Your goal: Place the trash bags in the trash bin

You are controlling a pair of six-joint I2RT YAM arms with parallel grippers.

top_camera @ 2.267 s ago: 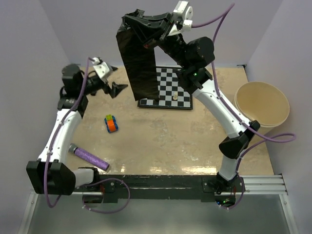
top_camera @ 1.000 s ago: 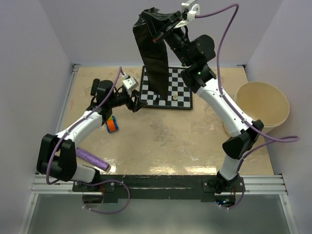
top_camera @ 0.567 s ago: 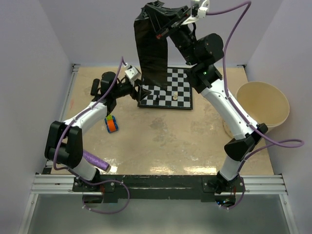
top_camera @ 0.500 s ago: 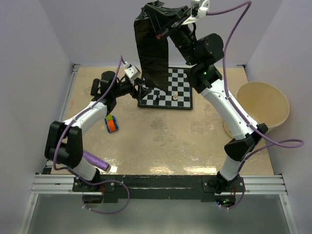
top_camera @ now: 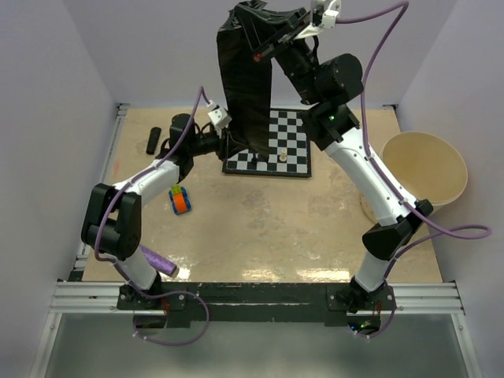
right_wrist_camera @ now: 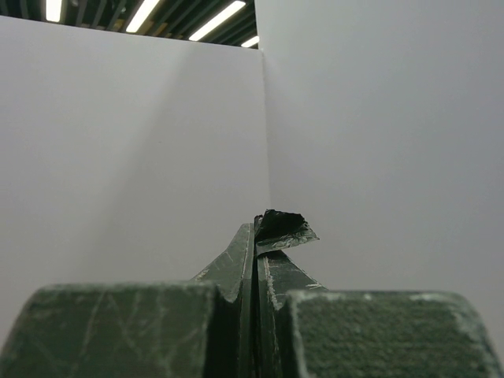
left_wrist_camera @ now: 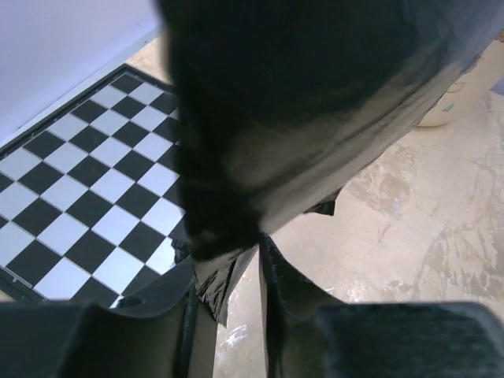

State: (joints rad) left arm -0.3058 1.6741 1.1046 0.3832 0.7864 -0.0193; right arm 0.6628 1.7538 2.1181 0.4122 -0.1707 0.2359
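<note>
Right fingers [right_wrist_camera: 236,264] are pressed tight together, and a little bit of the black trash bag [right_wrist_camera: 282,227] sticks out past their tips. Seen from above, the right gripper [top_camera: 256,35] is way up high. The trash bag hangs straight down from it like a long black sheet.

Down at the bottom of that sheet is the left gripper [left_wrist_camera: 227,264]. Its fingers [left_wrist_camera: 287,287] are a little apart, one on each side of the bag's bottom corner. The black film sits between them, but I cannot tell if they are squeezing it.

Just under and beside these fingers is a chessboard [left_wrist_camera: 79,197]. It has a tiny pale piece [top_camera: 281,155] on it. A small black roll [top_camera: 151,139] lies to the left of the left fingers, well apart from them. Behind the left fingers, toward the near side, is a small colourful toy [top_camera: 181,199]. Farther back that way is a purple roll [top_camera: 153,258].

The trash bin [top_camera: 423,169] sits far off to the right of both grippers, open side up.
</note>
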